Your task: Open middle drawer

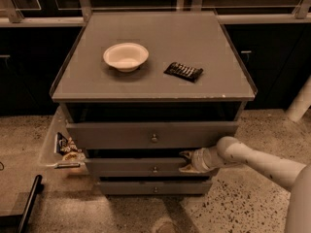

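The grey cabinet has three drawers. The middle drawer (141, 167) has a medium-height grey front with a small round knob (155, 169) at its centre, and sits slightly out from the cabinet. My gripper (186, 162) is at the right end of the middle drawer's front, right of the knob, touching its upper edge. My white arm (257, 161) reaches in from the lower right. The taller top drawer (153, 136) is partly pulled out above it. The short bottom drawer (154, 187) is below.
A white bowl (125, 56) and a dark snack packet (183, 71) lie on the cabinet top (155, 38). A clear side bin with snack bags (65, 149) hangs on the cabinet's left. A dark bar (29, 203) lies on the speckled floor at lower left. Dark cabinets stand behind.
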`<state>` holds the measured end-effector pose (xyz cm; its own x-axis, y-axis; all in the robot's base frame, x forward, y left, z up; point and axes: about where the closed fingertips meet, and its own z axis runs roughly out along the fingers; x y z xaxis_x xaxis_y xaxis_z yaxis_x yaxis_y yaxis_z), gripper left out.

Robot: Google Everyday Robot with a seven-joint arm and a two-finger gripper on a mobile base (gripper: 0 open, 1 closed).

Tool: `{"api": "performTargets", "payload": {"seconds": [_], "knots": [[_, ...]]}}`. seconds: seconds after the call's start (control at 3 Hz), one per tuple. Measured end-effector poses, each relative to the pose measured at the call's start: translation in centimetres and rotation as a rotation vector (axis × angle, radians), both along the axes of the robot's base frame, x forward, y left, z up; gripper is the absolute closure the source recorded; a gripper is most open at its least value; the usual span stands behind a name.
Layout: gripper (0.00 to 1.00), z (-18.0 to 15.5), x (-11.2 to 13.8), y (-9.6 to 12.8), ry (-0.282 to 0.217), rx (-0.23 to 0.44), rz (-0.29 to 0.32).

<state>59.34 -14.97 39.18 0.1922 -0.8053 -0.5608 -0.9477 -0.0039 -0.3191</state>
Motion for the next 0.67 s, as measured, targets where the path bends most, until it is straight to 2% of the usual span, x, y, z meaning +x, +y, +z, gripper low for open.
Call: {"api": "performTargets", "payload": {"seconds": [0.33, 0.67], "knots": [[0.86, 0.61, 0.02, 0.00, 0.000, 0.000, 0.000], [0.83, 0.61, 0.02, 0.00, 0.000, 0.000, 0.000]]}}
